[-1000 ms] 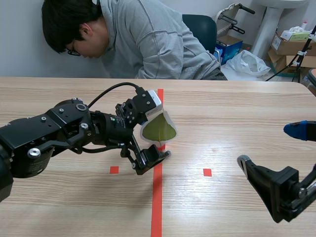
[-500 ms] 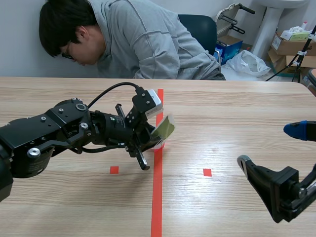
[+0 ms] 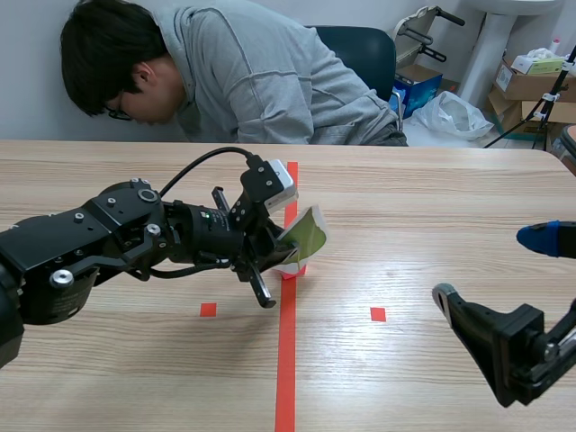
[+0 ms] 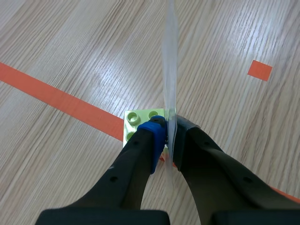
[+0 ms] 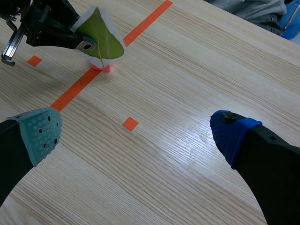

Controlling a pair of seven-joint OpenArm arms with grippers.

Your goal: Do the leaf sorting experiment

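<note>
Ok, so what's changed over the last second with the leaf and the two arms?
The left gripper closed on the laminated leaf. This turned it from facing the scene camera to tilted nearly edge-on. The person across the table leaned further toward the picture's left. The right gripper stayed open and in place.

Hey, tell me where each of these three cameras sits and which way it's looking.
Scene view: between the arms, facing across the table toward the person; both arms show, left gripper and right gripper.
Left wrist view: on the left arm, looking down past its fingers, shut on the edge-on leaf card.
Right wrist view: on the right arm, looking down past its open fingers at the table.
Shared: all three show the leaf card.
</note>
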